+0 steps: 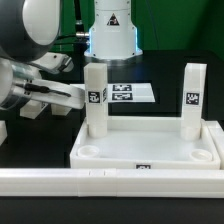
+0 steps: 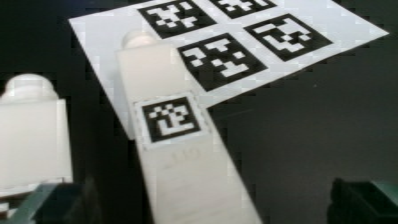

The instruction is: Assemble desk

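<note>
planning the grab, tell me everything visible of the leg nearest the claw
The leg is a white, plastic-looking block with a rounded top and a black-white square tag on its side. It lies flat on the table, left of the tabletop in the exterior view. The open claw is close beside it; no contact shows.

White legs [image 1: 95, 78] with black-white tags [image 1: 94, 97]

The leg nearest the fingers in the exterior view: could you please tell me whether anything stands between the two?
Nothing visible does. The wrist view shows the leg lying straight ahead between the open fingers, with another white leg to its left. The marker board lies beyond the leg, not in the way.
</note>
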Controlling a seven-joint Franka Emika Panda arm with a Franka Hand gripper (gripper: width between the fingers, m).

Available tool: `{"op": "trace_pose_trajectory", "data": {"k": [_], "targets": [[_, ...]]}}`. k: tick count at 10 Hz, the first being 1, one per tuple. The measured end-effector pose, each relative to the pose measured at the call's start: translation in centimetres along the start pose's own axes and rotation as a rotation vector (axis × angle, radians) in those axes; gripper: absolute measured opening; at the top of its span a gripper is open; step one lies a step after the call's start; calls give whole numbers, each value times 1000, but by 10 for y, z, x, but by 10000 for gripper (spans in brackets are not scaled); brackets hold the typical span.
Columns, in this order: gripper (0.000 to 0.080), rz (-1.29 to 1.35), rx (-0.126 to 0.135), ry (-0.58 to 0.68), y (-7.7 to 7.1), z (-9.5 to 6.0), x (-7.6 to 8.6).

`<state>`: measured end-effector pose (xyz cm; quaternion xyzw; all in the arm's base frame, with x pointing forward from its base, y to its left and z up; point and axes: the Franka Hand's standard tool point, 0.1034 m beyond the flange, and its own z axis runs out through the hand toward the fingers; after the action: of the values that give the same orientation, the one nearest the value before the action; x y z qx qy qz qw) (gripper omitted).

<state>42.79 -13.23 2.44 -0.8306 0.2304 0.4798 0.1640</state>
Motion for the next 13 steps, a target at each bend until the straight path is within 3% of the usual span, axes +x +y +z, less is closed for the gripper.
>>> {"op": "trace_pose_trajectory", "data": {"k": [13], "targets": [[649, 16, -5, 6, 0, 2, 2]]}}
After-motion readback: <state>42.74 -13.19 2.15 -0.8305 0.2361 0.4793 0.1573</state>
